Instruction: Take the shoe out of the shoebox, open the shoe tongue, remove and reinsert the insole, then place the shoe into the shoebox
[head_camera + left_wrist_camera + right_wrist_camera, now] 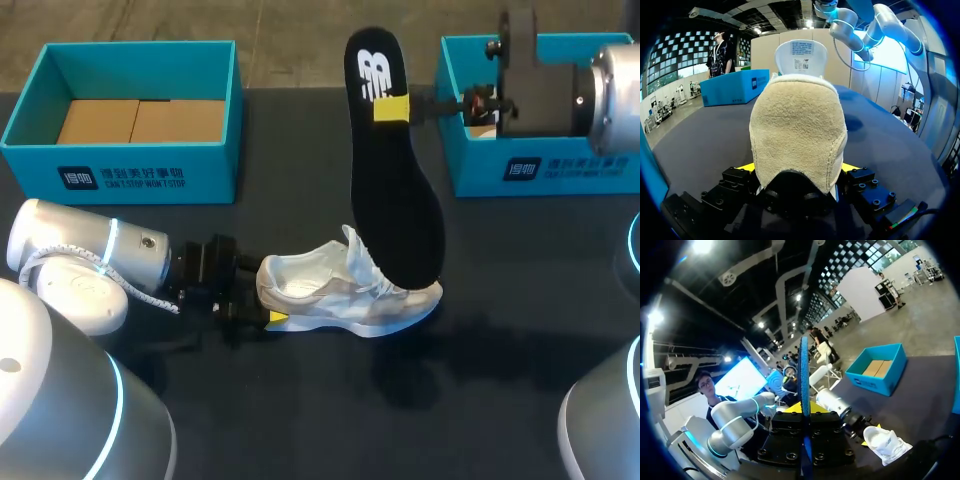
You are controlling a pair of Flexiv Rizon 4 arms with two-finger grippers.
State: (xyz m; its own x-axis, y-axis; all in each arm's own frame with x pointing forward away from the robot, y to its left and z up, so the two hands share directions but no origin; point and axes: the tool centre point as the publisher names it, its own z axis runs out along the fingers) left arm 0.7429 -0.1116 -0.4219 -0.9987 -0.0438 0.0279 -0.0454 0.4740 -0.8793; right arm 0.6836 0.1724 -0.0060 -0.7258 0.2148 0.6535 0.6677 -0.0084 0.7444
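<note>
White with pale grey panels, the shoe is lying on its sole near the middle of the dark table, its heel pointing toward my left arm and its tongue standing up. The left gripper is clamping the heel from both sides. In the left wrist view the fuzzy heel lining is filling the space between the two yellow tips, which are pressing against it.

The black insole is hanging almost upright above the front of the shoe, heel end high. Its lower end is overlapping the toe area in the head view, and I cannot tell whether the two are touching. The right gripper is pinching the insole near its upper end. In the right wrist view the insole is showing edge-on between the narrowly set fingers, with the shoe lying lower on the table.

The left shoebox, teal and open, is sitting at the far left edge, well apart from the shoe. The right shoebox, also teal, is sitting at the far right, partly behind my right arm
</note>
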